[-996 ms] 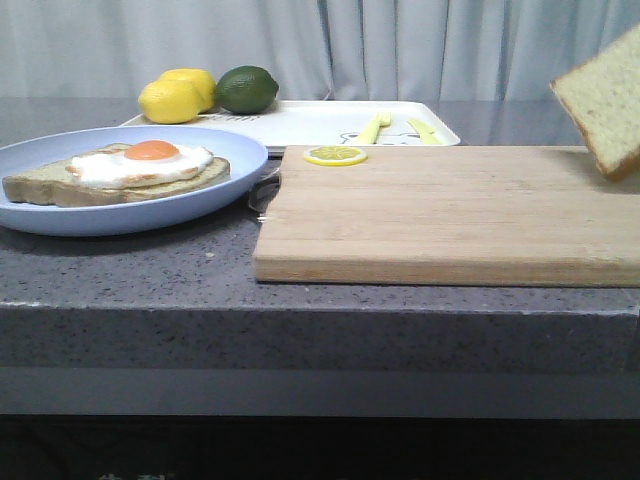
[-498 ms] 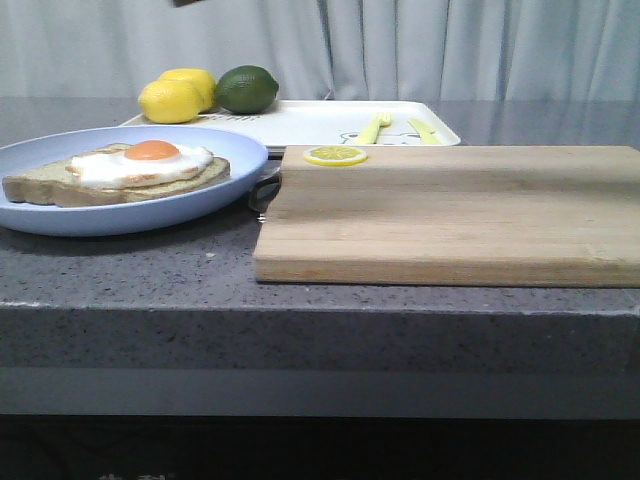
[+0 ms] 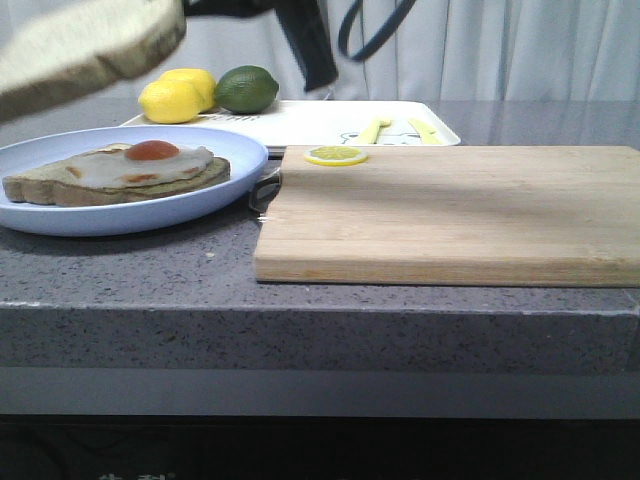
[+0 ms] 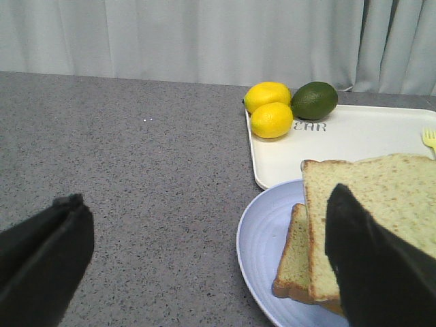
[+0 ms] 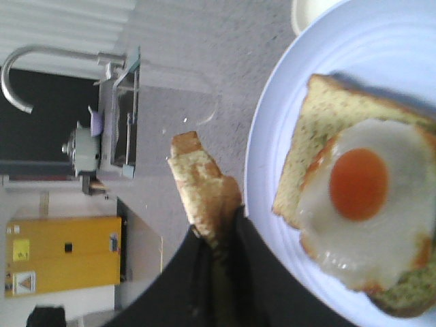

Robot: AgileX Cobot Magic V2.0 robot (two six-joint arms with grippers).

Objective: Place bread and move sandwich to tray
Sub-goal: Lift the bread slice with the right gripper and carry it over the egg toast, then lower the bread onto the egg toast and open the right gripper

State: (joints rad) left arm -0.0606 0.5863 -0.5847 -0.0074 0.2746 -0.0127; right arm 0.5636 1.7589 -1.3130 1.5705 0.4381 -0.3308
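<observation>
My right gripper point(image 5: 221, 225) is shut on the edge of the bread point(image 5: 201, 184), a thick speckled slice. In the front view the bread point(image 3: 90, 45) hangs tilted at the top left, above the pale blue plate point(image 3: 240, 150). The right arm point(image 3: 305, 40) reaches across the top. The sandwich point(image 3: 130, 170), a bread slice with a fried egg point(image 5: 361, 197), lies on the plate in the bread's shadow. The white tray point(image 3: 300, 120) stands behind the plate. My left gripper point(image 4: 204, 201) is open and empty over the counter beside the plate point(image 4: 262, 238). It is out of the front view.
A wooden cutting board point(image 3: 450, 210) lies right of the plate with a lemon slice point(image 3: 335, 155) at its back left corner. Two lemons point(image 3: 175, 97) and a lime point(image 3: 247, 88) sit at the tray's left end. A yellow fork and knife point(image 3: 375, 127) lie on the tray.
The bread has gone from the far right, out of view, to the top left above the plate. The right arm has come into view across the top. The egg is now in shadow.
</observation>
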